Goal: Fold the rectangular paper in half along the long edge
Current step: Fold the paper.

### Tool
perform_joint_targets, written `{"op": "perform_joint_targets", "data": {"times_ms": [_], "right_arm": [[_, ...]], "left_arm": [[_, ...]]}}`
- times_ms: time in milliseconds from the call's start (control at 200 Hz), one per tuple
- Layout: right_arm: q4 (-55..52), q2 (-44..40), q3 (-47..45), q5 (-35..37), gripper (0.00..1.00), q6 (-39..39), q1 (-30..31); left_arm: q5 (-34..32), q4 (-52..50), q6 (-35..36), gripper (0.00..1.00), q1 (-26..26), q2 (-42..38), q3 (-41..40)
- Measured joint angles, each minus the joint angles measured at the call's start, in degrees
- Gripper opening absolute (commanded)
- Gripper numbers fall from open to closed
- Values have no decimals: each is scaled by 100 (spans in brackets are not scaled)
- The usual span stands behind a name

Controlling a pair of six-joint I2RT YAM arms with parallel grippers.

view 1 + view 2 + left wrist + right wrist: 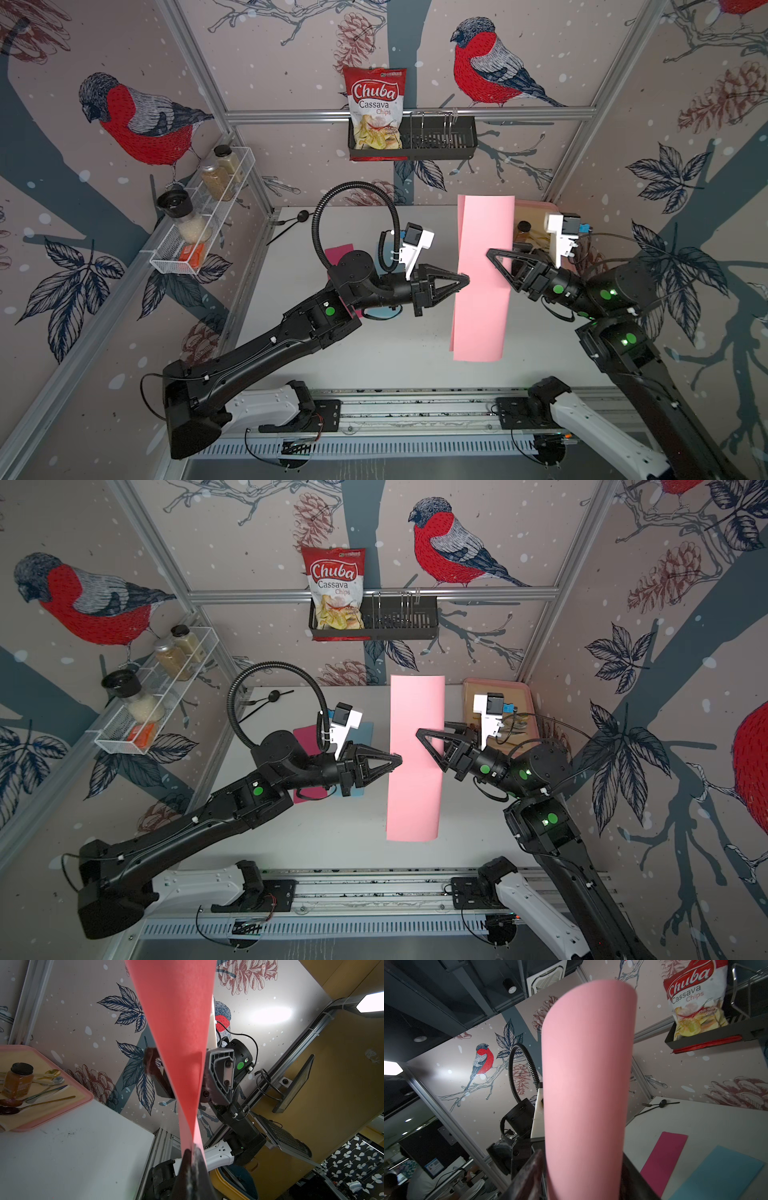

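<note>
Left fingers pinched tight on the left edge of the pink paper, which is held up off the surface, a bit bowed. Right fingers spread apart, one on each side of its right edge.

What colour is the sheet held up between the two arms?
The paper is light pink, clearest in a top view.

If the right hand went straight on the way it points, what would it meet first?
Likely the pink paper, sitting between the open fingers of the right hand; just beyond, the left hand pinching the sheet's other edge.
</note>
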Motion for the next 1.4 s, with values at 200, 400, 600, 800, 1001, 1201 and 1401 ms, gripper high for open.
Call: {"op": "perform_joint_targets", "data": {"times_ms": [200,400,600,800,1001,1201,1401], "right_arm": [[-13,-15,55,-511,54,208,0],[-442,-76,262,-772,44,72,2],[-955,-96,321,-1130,51,-94,7],[-1685,-52,551,-1143,41,-540,7],[-2063,-28,592,-1102,31,-800,7],[-2236,-22,680,-1075,26,-946,7],[-2380,-26,752,-962,35,-1038,7]], "left_arm": [[-94,-4,37,0,0,-26,0],[-201,-20,114,0,0,-52,0],[-223,-22,144,0,0,-46,9],[-225,-22,166,0,0,-42,105],[-221,-24,166,0,0,0,109],[-216,-24,166,0,0,11,109],[-205,-24,166,0,0,13,109]]}}
